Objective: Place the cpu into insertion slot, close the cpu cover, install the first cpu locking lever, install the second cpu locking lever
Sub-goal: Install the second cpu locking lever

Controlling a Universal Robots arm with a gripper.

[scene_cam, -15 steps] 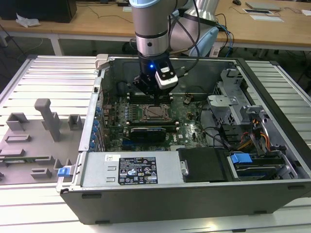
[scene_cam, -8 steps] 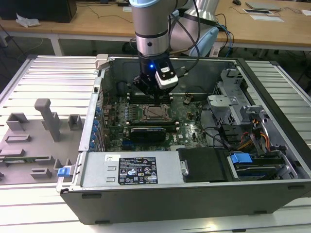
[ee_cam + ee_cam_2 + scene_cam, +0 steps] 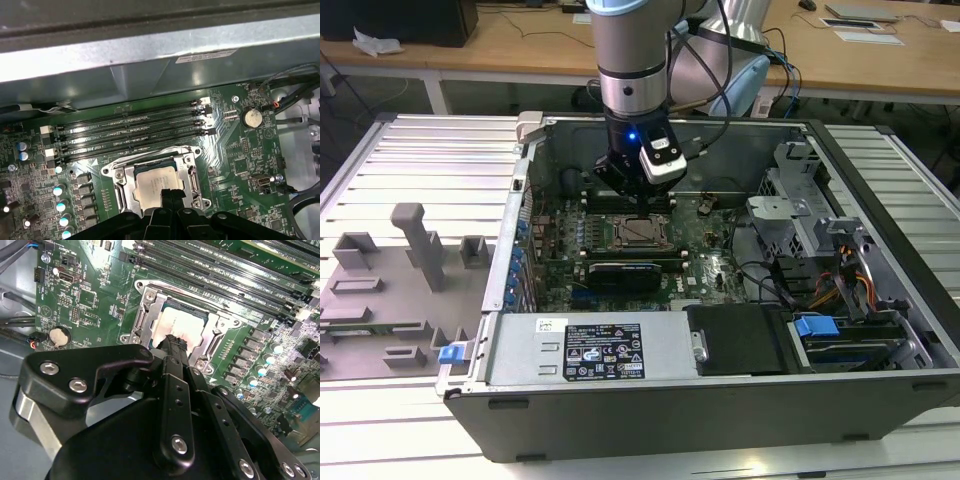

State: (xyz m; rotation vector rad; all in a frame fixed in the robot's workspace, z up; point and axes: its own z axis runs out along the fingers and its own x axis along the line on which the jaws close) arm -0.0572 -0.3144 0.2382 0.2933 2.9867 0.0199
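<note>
Hangs over the open computer case (image 3: pixel 880 250) on a grey slatted table (image 3: pixel 410 160): black gripper (image 3: pixel 632 190), just above the green motherboard (image 3: pixel 710 260). Fingers (image 3: pixel 172 347) pressed together at the tip, holding nothing, tip low over one edge of the cpu (image 3: pixel 154 184); touching it or not, cannot tell. Sits flat in the insertion slot (image 3: pixel 121 192), silvery top showing. Lies down around the chip: the cpu cover (image 3: pixel 150 315), a silver frame with a big hole in the middle. Run in a row just beside the socket: long black memory slots (image 3: pixel 130 132). Sits near one corner of the board: a round coin battery (image 3: pixel 251 118). In the exterior view, stands on the table at that view's left: grey plastic holders (image 3: pixel 420 245). Lies just in front of the socket: a long black card (image 3: pixel 635 272).
</note>
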